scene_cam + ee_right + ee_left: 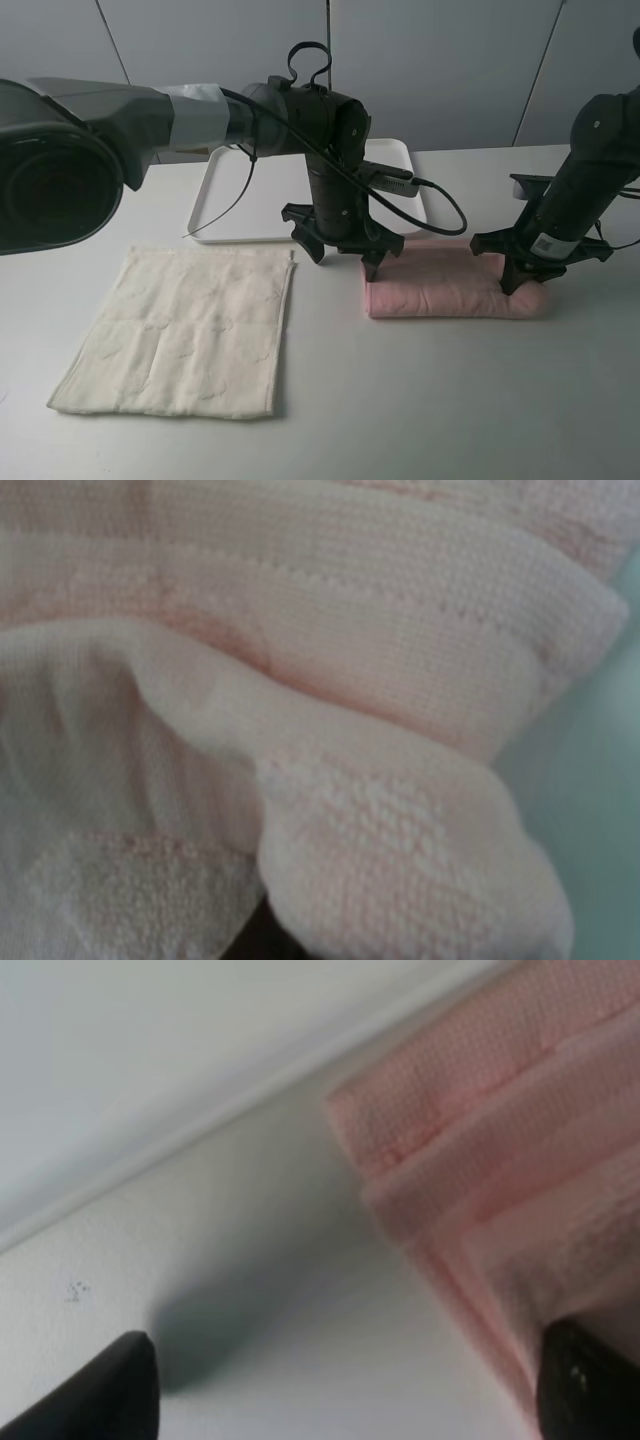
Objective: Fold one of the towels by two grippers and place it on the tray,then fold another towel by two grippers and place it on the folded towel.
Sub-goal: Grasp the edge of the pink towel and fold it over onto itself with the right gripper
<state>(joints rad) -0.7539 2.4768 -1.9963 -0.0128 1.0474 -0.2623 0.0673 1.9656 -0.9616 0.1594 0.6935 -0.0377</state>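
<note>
The pale pink towel (455, 290) lies folded into a long strip on the table, just in front of the white tray (228, 205). My left gripper (345, 257) stands open over the strip's left end, one finger (590, 1390) touching the cloth's edge and the other (100, 1395) on bare table. My right gripper (515, 280) is shut on the strip's right end. The right wrist view is filled with bunched pink towel (330, 680), which hides the fingertips. The cream-white towel (185, 330) lies flat and unfolded at the front left.
The tray holds nothing and sits at the back centre, its front rim (200, 1125) close behind the left gripper. My left arm's large grey and black joint fills the upper left edge of the high view.
</note>
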